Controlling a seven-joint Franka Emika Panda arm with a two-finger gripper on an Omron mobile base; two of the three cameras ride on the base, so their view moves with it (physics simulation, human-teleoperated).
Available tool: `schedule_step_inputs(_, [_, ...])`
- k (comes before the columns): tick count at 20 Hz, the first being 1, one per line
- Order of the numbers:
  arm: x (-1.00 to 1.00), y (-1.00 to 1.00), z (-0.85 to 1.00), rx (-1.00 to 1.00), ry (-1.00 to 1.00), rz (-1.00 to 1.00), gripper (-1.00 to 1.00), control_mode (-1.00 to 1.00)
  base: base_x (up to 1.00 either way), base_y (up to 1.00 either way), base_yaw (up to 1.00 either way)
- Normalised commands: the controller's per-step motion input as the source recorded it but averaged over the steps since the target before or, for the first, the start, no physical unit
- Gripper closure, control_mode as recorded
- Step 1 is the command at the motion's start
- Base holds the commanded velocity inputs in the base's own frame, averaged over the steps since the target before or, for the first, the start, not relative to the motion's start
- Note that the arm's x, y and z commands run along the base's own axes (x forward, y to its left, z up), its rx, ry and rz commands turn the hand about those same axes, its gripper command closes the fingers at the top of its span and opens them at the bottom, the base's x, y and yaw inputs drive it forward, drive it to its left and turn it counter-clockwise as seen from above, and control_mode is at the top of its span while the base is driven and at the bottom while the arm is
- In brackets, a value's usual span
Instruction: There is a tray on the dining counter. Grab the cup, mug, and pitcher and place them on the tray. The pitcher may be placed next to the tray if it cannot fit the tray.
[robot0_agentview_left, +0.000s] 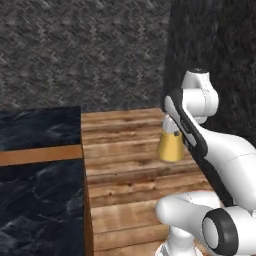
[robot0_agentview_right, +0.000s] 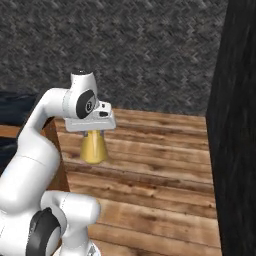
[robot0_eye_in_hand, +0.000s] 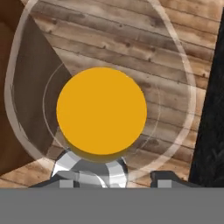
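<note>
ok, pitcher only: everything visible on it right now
The pitcher looks like clear glass with a yellow-orange lower body, flaring downward. It is upright, directly under the gripper, over wooden planks. From above its transparent rim circles the orange disc, handle at the fingertips. Whether the gripper is clamped on it or the base touches the planks isn't clear.

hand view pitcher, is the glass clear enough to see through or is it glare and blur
Hand view: the pitcher is sharp, its glass wall see-through with floor planks visible behind, no glare. Left base view: the glass top shows faintly above the yellow body. Right base view: only the yellow-orange body stands out under the gripper.
</note>
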Motion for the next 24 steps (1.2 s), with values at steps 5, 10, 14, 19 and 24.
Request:
schedule_step_inputs(5, [0.00, 0.00, 0.00, 0.00, 0.00, 0.00, 1.00, 1.00, 1.00, -0.61, 0.20])
schedule_step_inputs(10, [0.00, 0.00, 0.00, 0.00, 0.00, 0.00, 1.00, 1.00, 1.00, -0.59, 0.00])
schedule_step_inputs(14, [0.00, 0.00, 0.00, 0.00, 0.00, 0.00, 1.00, 1.00, 1.00, -0.25, 0.00])
schedule_step_inputs(19, [0.00, 0.00, 0.00, 0.00, 0.00, 0.00, 1.00, 1.00, 1.00, -0.13, 0.00])
schedule_step_inputs(24, [0.00, 0.00, 0.00, 0.00, 0.00, 0.00, 1.00, 1.00, 1.00, 0.00, 0.00])
